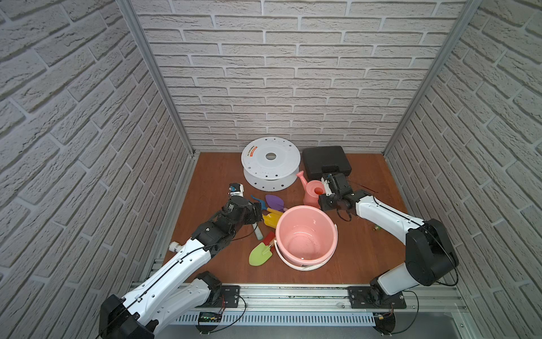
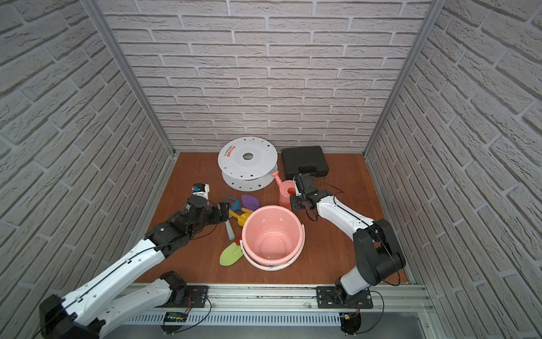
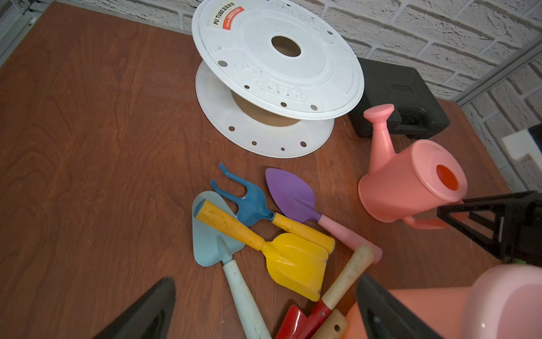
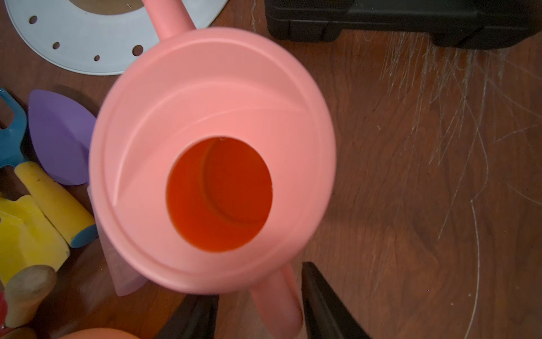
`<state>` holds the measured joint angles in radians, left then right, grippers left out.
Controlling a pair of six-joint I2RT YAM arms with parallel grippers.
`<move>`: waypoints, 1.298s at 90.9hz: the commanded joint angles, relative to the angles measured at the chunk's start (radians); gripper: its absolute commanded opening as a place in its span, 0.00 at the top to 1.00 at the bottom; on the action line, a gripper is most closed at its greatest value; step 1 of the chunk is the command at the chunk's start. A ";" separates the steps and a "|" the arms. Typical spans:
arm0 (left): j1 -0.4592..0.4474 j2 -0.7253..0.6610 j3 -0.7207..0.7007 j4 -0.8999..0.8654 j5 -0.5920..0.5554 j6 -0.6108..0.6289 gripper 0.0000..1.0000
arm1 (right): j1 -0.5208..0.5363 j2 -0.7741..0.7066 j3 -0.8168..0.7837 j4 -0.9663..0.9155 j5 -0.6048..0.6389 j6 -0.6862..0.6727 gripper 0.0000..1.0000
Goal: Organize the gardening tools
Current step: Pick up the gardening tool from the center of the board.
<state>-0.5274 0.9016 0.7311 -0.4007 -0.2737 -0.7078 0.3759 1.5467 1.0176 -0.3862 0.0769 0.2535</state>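
Observation:
The pink watering can [image 4: 211, 123] stands upright beside the bucket. Its handle [image 4: 275, 302] lies between the fingers of my right gripper [image 4: 261, 281]: one finger touches it, with a gap at the other, so the jaws are partly closed. My left gripper [image 3: 265, 278] hovers open over a pile of tools: yellow scoop [image 3: 296, 264], blue claw fork [image 3: 249, 202], purple trowel [image 3: 290, 193], pale-blue trowel [image 3: 211, 234] and a red spade [image 3: 299, 320] with a wooden handle. The green spade [image 1: 259, 254] lies at the bucket's left front.
The large pink bucket [image 1: 334, 234] stands upright mid-table. At the back are a white spool [image 1: 271, 164] and a black case [image 1: 325, 160]. A white fitting [image 1: 236, 190] stands left of the tools, and a small green piece [image 1: 376, 227] lies right. Brick walls enclose three sides.

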 commanded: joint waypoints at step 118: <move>-0.004 0.042 -0.123 0.314 0.141 -0.016 0.02 | -0.311 -0.147 -0.202 0.225 0.103 -0.166 0.97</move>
<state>-0.5278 0.9257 0.6258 -0.1738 -0.1791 -0.7235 0.0898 1.4086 0.8242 -0.2478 0.2035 0.0975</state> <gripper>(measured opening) 0.983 0.224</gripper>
